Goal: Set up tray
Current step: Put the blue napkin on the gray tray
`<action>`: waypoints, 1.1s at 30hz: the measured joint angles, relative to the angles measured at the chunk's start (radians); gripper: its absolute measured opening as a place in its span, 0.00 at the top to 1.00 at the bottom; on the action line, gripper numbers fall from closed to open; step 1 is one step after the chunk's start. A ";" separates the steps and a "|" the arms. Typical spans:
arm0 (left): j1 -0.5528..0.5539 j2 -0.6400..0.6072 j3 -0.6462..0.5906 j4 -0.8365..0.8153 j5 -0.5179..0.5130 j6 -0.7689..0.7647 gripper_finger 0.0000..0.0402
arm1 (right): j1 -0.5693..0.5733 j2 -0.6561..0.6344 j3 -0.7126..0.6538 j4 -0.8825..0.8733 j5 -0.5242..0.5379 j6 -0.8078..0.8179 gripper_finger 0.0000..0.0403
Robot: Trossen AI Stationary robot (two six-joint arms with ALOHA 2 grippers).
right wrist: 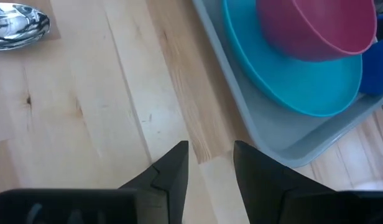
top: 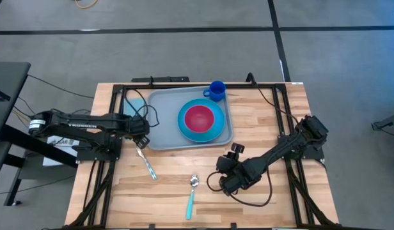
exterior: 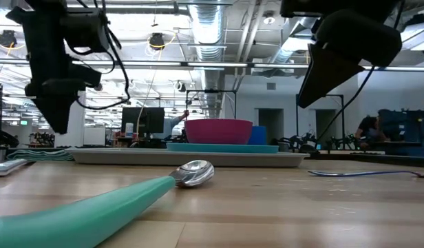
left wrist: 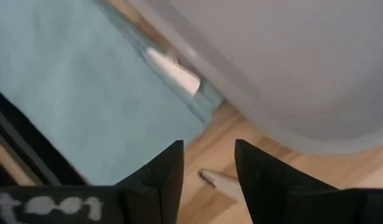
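From above, the tray (top: 160, 131) sits at the far middle of the wooden surface (top: 280, 204), carrying a blue plate (top: 213, 131) and pink bowl (top: 200, 119). Left end effector (top: 141, 142) hangs at the tray's left corner. In both wrist views, left (left wrist: 208, 163) and right end effector (right wrist: 210, 155) stand released, holding nothing.

Quick headcount from where I'm sitting: one tray (top: 157, 121), one blue plate (top: 213, 132) on it, one pink bowl (top: 200, 118) on the plate, and one blue mug (top: 216, 90) at the tray's back corner. Cutlery on the tabletop (top: 274, 211): one teal-handled spoon (top: 192, 194), one fork and one knife, so three pieces total. One teal napkin (top: 134, 105) beside the tray. And two arms, both mine, lol.
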 joint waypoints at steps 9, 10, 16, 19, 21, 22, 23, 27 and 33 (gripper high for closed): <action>-0.015 0.072 0.002 -0.010 -0.161 -0.108 0.67 | -0.003 0.000 0.000 0.000 0.000 -0.001 0.70; -0.018 0.089 0.002 -0.015 -0.158 -0.110 0.67 | -0.003 0.000 0.000 0.000 0.000 -0.001 0.70; -0.041 0.244 0.001 0.031 -0.149 -0.095 0.67 | -0.003 0.000 0.000 0.001 0.000 -0.002 0.70; -0.043 0.320 0.001 0.058 -0.116 -0.040 0.67 | -0.003 0.000 0.000 0.001 0.000 -0.002 0.70; -0.044 0.359 0.001 0.080 -0.103 -0.024 0.67 | -0.003 0.000 0.000 0.001 0.001 -0.002 0.70; -0.044 0.374 0.001 0.090 -0.102 -0.014 0.67 | -0.003 0.000 0.000 0.000 0.001 -0.002 0.70; -0.044 0.385 0.002 0.098 -0.103 -0.004 0.67 | -0.003 0.000 0.000 0.001 0.000 -0.002 0.70; -0.044 0.404 0.006 0.115 -0.097 0.027 0.67 | -0.003 0.000 0.000 0.000 0.001 -0.002 0.70; -0.034 0.406 0.004 0.126 -0.133 0.065 0.67 | -0.003 0.000 0.000 0.000 0.002 -0.002 0.70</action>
